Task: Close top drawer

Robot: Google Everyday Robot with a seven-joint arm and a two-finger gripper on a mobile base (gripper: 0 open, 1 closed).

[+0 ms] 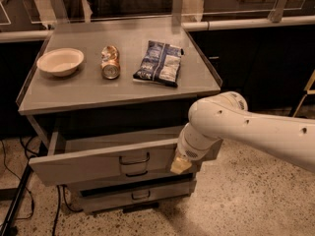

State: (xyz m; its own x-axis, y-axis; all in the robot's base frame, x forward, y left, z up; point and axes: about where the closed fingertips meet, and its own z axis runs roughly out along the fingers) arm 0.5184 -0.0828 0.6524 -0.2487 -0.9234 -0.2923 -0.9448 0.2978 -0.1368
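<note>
The top drawer (83,163) of the grey cabinet is pulled out toward me, and its wide flat front carries a dark wire handle (134,160) at centre. My gripper (180,165) is at the end of the white arm (246,127). It sits against the right part of the drawer's front panel, to the right of the handle. Most of it is hidden behind the arm's wrist.
On the cabinet top (74,95) lie a white bowl (60,61), a crushed can (110,62) and a blue chip bag (160,63). A slimmer lower drawer (138,195) is slightly open. Cables and a dark pole (15,208) are at the left on the speckled floor.
</note>
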